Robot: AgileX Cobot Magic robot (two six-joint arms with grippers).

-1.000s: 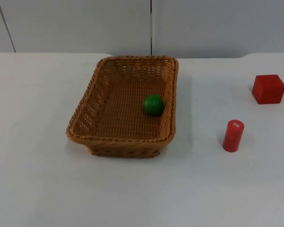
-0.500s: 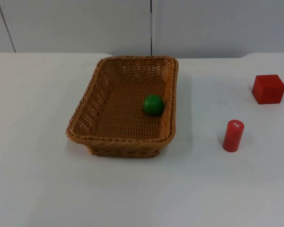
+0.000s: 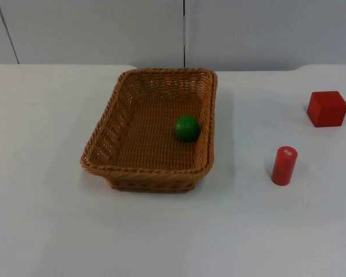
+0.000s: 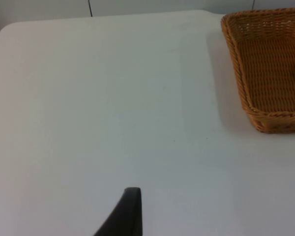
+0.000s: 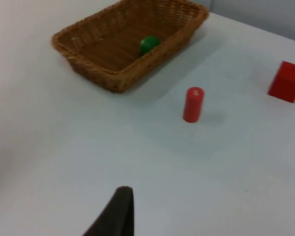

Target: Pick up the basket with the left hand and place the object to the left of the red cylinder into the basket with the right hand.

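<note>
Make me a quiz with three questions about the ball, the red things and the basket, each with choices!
1. Where is the green ball?
A. Inside the basket
B. On the table beside the red cylinder
C. On top of the red cube

2. How many red things are on the table?
A. One
B. Two
C. Three

3. How is the red cylinder placed?
A. Lying on its side
B. Standing upright
C. Leaning on the basket

Answers:
1 A, the ball lies on the woven floor near the basket's right wall.
2 B, only the cylinder and the red cube are red.
3 B, it stands on end, apart from the basket.
</note>
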